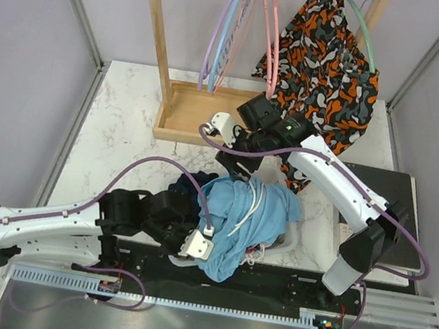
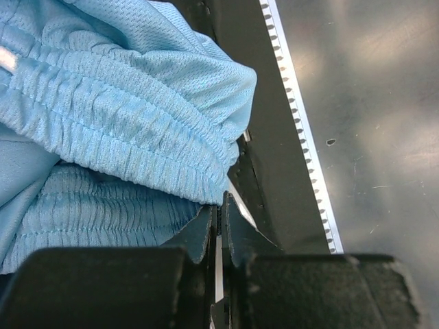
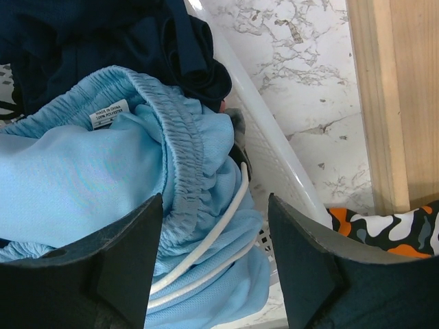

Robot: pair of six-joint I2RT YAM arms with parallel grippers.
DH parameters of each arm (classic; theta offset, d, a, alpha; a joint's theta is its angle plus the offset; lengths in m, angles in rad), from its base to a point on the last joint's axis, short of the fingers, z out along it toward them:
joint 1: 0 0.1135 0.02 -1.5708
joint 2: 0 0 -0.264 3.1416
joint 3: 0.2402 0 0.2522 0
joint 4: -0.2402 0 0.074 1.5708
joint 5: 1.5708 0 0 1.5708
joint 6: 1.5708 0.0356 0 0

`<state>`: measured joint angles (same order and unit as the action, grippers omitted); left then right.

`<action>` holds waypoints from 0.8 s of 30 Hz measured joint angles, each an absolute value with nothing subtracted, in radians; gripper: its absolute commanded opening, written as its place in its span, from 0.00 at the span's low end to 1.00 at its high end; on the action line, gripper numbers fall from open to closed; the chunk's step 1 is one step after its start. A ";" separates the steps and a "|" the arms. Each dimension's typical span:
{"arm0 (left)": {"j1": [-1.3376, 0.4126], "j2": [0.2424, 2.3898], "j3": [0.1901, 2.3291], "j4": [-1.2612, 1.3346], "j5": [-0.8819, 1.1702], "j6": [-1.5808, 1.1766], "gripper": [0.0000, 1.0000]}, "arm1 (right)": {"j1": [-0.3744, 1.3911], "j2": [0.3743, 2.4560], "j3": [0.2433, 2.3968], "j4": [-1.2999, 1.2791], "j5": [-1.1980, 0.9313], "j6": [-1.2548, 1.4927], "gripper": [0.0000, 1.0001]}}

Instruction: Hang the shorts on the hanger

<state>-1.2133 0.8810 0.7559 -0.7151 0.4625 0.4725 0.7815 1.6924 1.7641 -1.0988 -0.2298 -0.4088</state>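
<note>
Two pincers: left pincer (image 2: pixel 219 211) clamped shut, shorts (image 2: pixel 123 103) at its tips; right pincer (image 3: pixel 214 205) gapes astride waistband (image 3: pixel 182 147). Limp, light mesh; grip that elastic.

Right gripper (image 3: pixel 214 205) jaws spread, shorts (image 3: pixel 82 185) waistband and white drawstring (image 3: pixel 218 229) between its fingers; navy clothing (image 3: pixel 89 34) just beyond, marble tabletop (image 3: pixel 288 62) to its right.

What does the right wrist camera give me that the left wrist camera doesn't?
Only right wrist: the label, dark navy clothing, the white basket, marble table, wooden rack, and the right gripper, jaws open. Only left wrist: the left gripper, jaws shut, and the toothed rail. Both: the shorts, at the elastic waistband.
</note>
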 measured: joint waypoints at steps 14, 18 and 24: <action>-1.213 0.869 0.739 -0.709 0.447 0.472 0.02 | 0.852 1.725 1.803 -1.161 -0.175 -0.460 0.72; -1.213 0.867 0.738 -0.709 0.446 0.472 0.02 | 0.878 1.741 1.804 -1.168 -0.124 -0.463 0.58; -1.213 0.849 0.725 -0.704 0.434 0.472 0.02 | 0.883 1.752 1.804 -1.192 -0.041 -0.474 0.28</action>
<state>-1.2129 0.8494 0.7250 -0.7040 0.4343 0.4725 0.8833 1.7515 1.8038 -1.1923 -0.0410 -0.4740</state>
